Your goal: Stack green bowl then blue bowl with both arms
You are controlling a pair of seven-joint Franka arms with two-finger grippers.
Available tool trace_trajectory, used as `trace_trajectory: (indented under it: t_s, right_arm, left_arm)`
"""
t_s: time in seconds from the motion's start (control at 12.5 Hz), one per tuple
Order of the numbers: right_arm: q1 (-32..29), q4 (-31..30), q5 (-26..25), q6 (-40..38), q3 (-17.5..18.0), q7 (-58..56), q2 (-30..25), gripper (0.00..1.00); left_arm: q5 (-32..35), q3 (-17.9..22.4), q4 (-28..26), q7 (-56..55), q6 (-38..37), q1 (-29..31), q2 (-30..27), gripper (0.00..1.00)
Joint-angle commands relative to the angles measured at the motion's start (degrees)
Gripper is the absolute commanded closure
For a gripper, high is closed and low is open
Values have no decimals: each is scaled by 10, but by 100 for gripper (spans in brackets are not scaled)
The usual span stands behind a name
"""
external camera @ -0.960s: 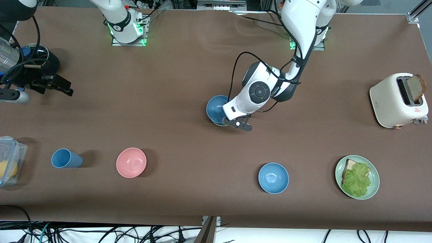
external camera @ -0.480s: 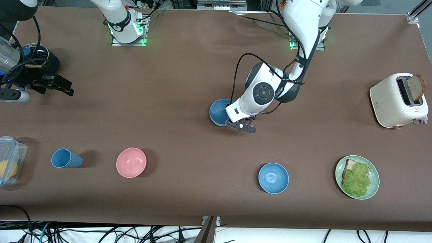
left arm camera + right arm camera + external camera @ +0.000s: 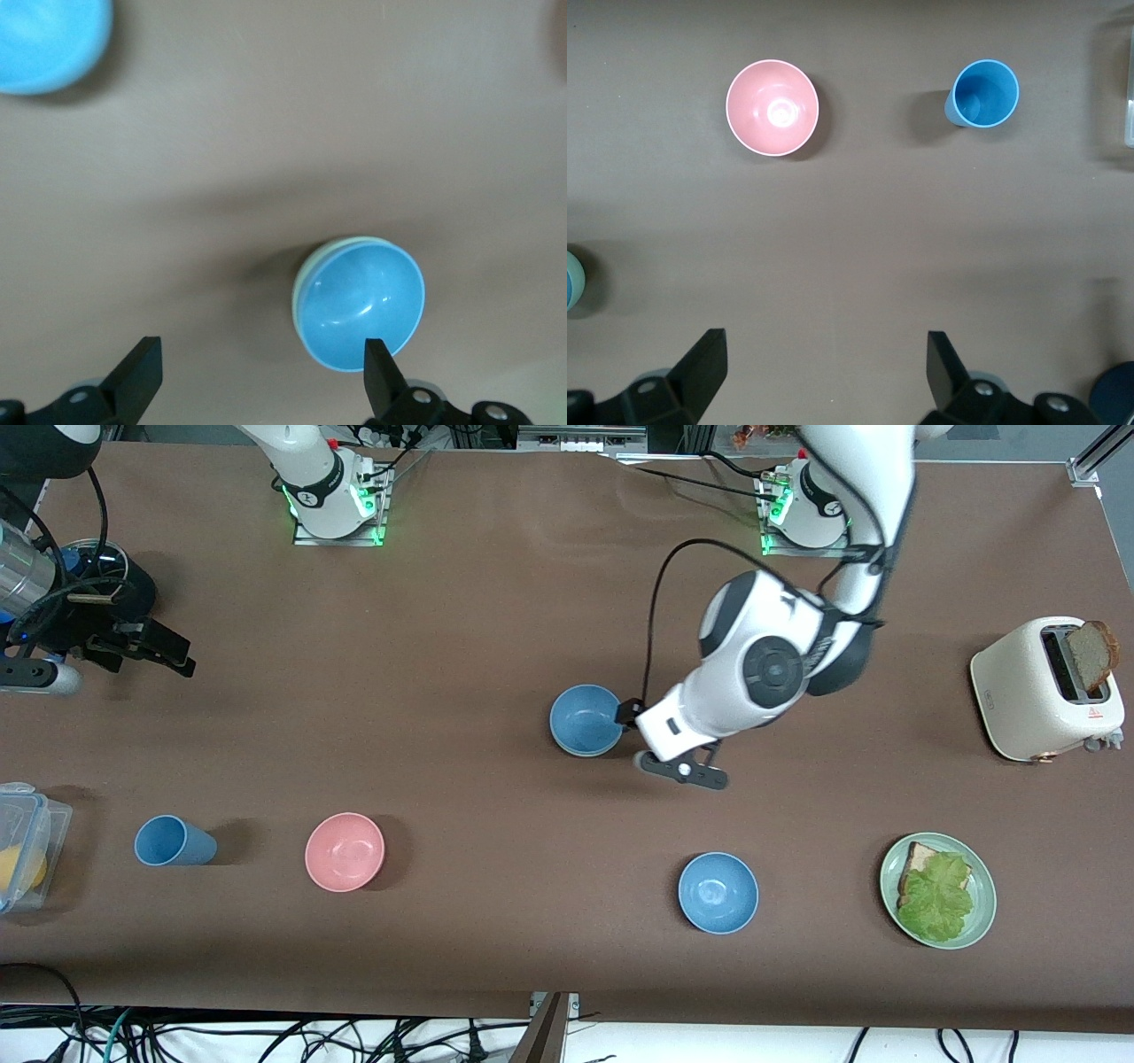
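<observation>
A brown matte cloth covers the table (image 3: 496, 602), its edge nearest the front camera dropping to a pale floor strewn with black cables, while metal framing and more wiring line the edge where the arm bases glow green. Near the table's middle the blue bowl (image 3: 586, 720) sits nested in the green bowl (image 3: 301, 292), whose pale rim shows as a thin crescent under it in the left wrist view. The left gripper (image 3: 678, 766) hangs over bare cloth just beside the stack, at about four o'clock from it, jaws spread wide and empty. From the stack, a second blue bowl (image 3: 718, 892) lies at about five o'clock, the pink bowl (image 3: 345, 851) at about eight, the blue cup (image 3: 173, 841) farther out past it. A green plate (image 3: 938, 890) of bread and lettuce and a cream toaster (image 3: 1045, 688) holding a slice stand toward the left arm's end. The right gripper (image 3: 824, 372) waits with its jaws wide apart over the right arm's end, above bare cloth.
</observation>
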Motion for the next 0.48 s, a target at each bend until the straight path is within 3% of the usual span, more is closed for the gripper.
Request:
trace_trajectory:
  t_s: [0.0, 0.24, 0.4]
  right_arm:
    - [-1, 19, 1, -14, 4, -2, 7, 1]
    - [-1, 19, 2, -15, 4, -3, 6, 1]
    - [-1, 19, 2, -14, 4, -2, 7, 1]
  left_arm:
    - [45, 0, 0, 10, -42, 47, -66, 0]
    - [105, -5, 3, 11, -108, 112, -125, 0]
    - [109, -13, 17, 13, -167, 169, -149, 0]
